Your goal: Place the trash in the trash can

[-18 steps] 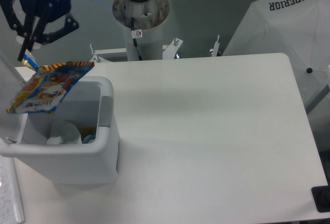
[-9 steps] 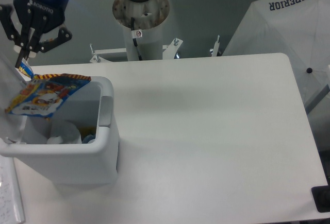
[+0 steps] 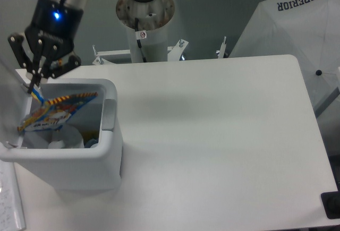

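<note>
Hanging over the open bin [image 3: 109,151], packet [image 3: 56,110] tilted, long axis running from lower left to upper right, upper-right corner near the bin's right rim, lower-left end dipping lowest. Printed face turned up toward the camera, blue edge with yellow and red showing. Held at its upper-left corner, the rest sloping away unsupported, partly inside the bin's mouth.

Jaws pressed nearly together, pinching that upper-left corner of the packet; gripper [image 3: 36,86] slanting steeply off vertical, just above the bin's far-left rim, black linkages splayed out to both sides above the tips, blue light lit on the wrist.

Inside the bin, below the packet, something pale and rounded near the front wall, with a white bit beside it; too blurred to name. Small yellow and blue scraps at the inner right corner, also unclear.

Bin standing at the left end of the desk [image 3: 212,125], front wall facing the camera, handle recess on its right side. Arm base [image 3: 144,13] behind the desk's far edge. White cover printed SUPERIOR [image 3: 297,24] beyond the right corner.
</note>
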{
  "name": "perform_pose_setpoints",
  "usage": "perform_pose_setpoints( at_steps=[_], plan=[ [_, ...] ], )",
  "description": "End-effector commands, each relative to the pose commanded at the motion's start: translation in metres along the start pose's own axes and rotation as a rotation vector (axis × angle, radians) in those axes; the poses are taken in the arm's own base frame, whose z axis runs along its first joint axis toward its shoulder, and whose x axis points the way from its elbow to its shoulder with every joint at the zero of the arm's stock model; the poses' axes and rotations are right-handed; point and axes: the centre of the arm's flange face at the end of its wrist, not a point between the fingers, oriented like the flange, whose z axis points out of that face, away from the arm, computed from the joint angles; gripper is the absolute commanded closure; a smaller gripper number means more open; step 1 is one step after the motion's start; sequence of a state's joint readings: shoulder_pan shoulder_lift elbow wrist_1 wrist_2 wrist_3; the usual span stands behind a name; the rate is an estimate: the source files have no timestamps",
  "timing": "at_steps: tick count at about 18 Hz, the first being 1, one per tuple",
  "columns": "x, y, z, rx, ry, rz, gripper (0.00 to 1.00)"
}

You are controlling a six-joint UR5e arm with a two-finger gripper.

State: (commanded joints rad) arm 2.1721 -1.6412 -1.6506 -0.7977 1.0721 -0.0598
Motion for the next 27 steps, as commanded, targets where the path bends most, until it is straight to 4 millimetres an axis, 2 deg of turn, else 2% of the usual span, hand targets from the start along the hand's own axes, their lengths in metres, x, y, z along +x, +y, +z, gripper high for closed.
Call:
perform_pose_setpoints(
  at_steps=[1, 2, 3, 4, 5, 6, 8, 12, 14, 17, 19, 20, 23, 27],
  plan=[
    [-0.005, 0.000, 0.008, -0.010, -0.010, -0.006, 0.98],
    [-0.008, -0.001, 0.012, -0.015, -0.016, -0.007, 0.83],
    [-0.008, -0.003, 0.012, -0.013, -0.019, 0.003, 0.72],
    [-0.008, -0.004, 0.012, -0.011, -0.019, 0.025, 0.49],
    [-0.008, -0.006, 0.009, -0.006, -0.026, 0.059, 0.17],
    [-0.008, -0.007, 0.006, -0.002, -0.042, 0.080, 0.00],
    [-0.008, -0.010, -0.001, 0.012, -0.077, 0.096, 0.00],
    [0.003, -0.033, -0.023, 0.068, -0.082, 0.138, 0.00],
    [-0.004, -0.044, -0.037, 0.095, -0.104, 0.197, 0.00],
    [-0.057, -0.054, -0.070, 0.126, -0.270, 0.194, 0.00],
    [-0.094, -0.058, -0.083, 0.116, -0.407, 0.203, 0.00],
    [-0.125, -0.058, -0.092, 0.078, -0.538, 0.230, 0.00],
    [-0.177, -0.047, -0.102, -0.054, -0.716, 0.326, 0.00],
    [-0.246, -0.013, -0.104, -0.253, -0.756, 0.476, 0.00]
  ],
)
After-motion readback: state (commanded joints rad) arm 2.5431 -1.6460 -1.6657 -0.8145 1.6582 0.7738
